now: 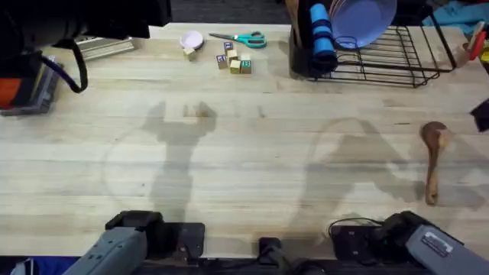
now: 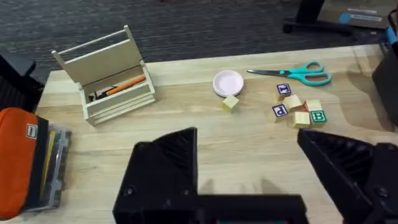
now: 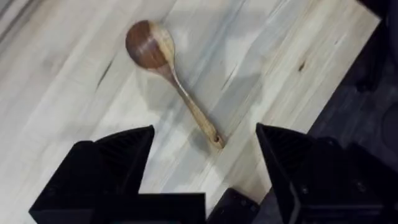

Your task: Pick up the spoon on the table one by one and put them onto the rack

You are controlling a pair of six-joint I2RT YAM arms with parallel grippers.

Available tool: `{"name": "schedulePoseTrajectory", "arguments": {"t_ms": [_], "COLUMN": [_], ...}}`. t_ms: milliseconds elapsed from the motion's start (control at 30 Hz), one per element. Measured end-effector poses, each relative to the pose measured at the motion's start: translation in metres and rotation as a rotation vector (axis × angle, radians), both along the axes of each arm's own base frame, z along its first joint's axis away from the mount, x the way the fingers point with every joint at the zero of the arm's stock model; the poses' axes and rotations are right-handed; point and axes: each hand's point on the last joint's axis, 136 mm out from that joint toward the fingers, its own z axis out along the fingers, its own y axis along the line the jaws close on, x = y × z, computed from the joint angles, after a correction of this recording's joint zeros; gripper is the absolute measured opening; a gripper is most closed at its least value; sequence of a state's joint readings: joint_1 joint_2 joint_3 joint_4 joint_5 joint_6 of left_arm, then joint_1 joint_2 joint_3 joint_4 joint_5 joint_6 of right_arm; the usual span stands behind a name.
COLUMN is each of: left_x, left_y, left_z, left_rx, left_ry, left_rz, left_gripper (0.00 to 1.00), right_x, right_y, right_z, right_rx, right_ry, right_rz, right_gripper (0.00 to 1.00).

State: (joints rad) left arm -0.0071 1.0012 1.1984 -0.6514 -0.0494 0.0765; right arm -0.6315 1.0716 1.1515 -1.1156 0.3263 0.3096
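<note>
One brown wooden spoon lies on the table at the right, its bowl toward the far side and its handle toward the near edge. In the right wrist view my right gripper hovers open above the spoon, the handle end between the fingers and well below them. The black wire rack stands at the far right, holding a purple plate, with a dark caddy at its left end. My left gripper hangs open high over the far left of the table, holding nothing.
Teal-handled scissors, several letter blocks and a small white dish lie at the far middle. A beige boxy stand and an orange case sit at the far left.
</note>
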Motion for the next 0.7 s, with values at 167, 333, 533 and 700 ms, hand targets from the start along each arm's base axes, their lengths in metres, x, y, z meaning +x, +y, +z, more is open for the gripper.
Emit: {"name": "schedulePoseTrajectory", "arguments": {"t_ms": [167, 333, 533, 700], "left_x": [0.000, -0.001, -0.004, -0.006], "left_y": [0.000, 0.000, 0.000, 0.000], "left_z": [0.000, -0.001, -0.008, -0.012], "left_rx": [0.000, 0.000, 0.000, 0.001], "left_ry": [0.001, 0.006, 0.036, 0.054], "left_rz": [0.000, 0.000, 0.000, 0.000], "left_gripper": [0.993, 0.993, 0.993, 0.993], "right_x": [0.009, 0.014, 0.027, 0.049], "right_y": [-0.004, -0.008, -0.017, -0.022], "right_z": [-0.024, -0.048, -0.068, -0.084], "right_rx": [0.072, 0.132, 0.155, 0.184], "right_ry": [0.082, 0.166, 0.201, 0.185], "right_rz": [0.007, 0.018, 0.026, 0.095], "right_gripper": [0.996, 0.996, 0.995, 0.996]}}
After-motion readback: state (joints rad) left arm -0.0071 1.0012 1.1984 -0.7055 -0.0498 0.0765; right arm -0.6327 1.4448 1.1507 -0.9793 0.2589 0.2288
